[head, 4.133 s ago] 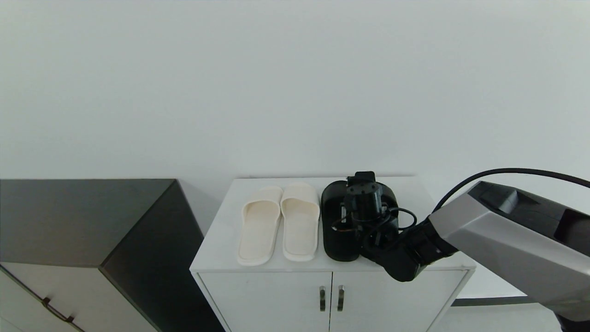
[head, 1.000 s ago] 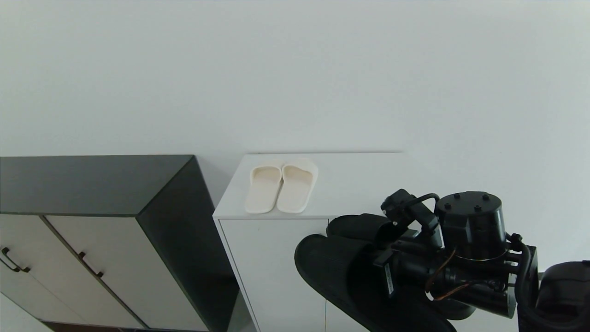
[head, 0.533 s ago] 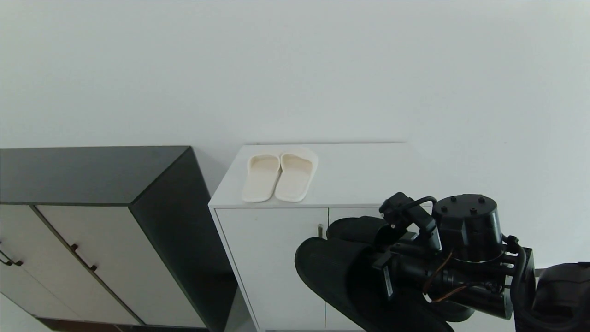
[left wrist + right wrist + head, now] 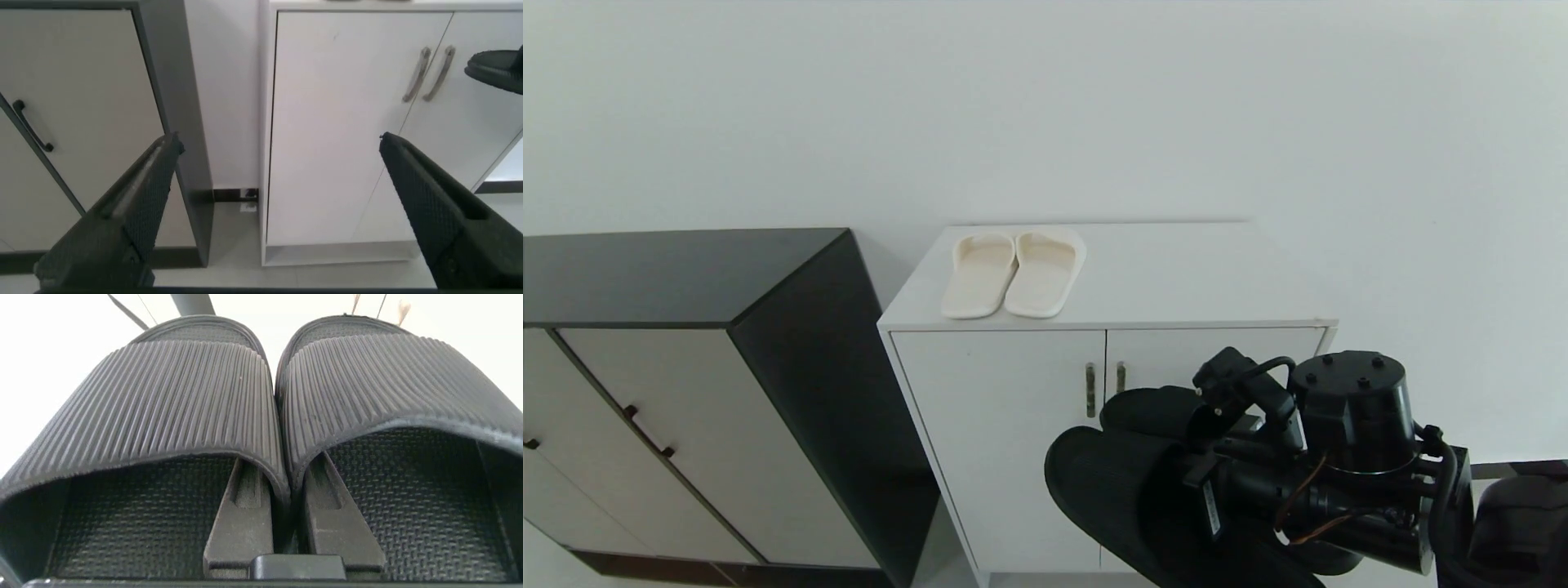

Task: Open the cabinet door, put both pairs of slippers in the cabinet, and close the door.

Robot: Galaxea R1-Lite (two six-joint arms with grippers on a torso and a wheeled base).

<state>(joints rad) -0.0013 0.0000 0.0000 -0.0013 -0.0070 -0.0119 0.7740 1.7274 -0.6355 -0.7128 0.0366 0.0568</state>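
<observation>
A pair of black ribbed slippers (image 4: 1115, 478) hangs in front of the white cabinet's right door (image 4: 1217, 351). My right gripper (image 4: 282, 527) is shut on them, one finger (image 4: 239, 518) inside each slipper, pinching the inner walls together. A cream pair of slippers (image 4: 1013, 273) lies side by side on the white cabinet's top (image 4: 1176, 278), towards its left. Both cabinet doors are shut, with two metal handles (image 4: 1090, 390) at the middle. My left gripper (image 4: 274, 196) is open and low, facing the left door (image 4: 343, 131); a black slipper's toe (image 4: 498, 69) shows beside the handles (image 4: 417, 73).
A similarly tall black cabinet (image 4: 792, 359) with beige doors and dark handles (image 4: 645, 429) stands close on the left of the white one, with a narrow gap between them. A plain white wall (image 4: 1045, 106) is behind. Floor (image 4: 237, 253) shows below both cabinets.
The black slippers have left the cabinet top and now hang in my right gripper. The head camera has moved, so the cabinet now sits higher in its view.
</observation>
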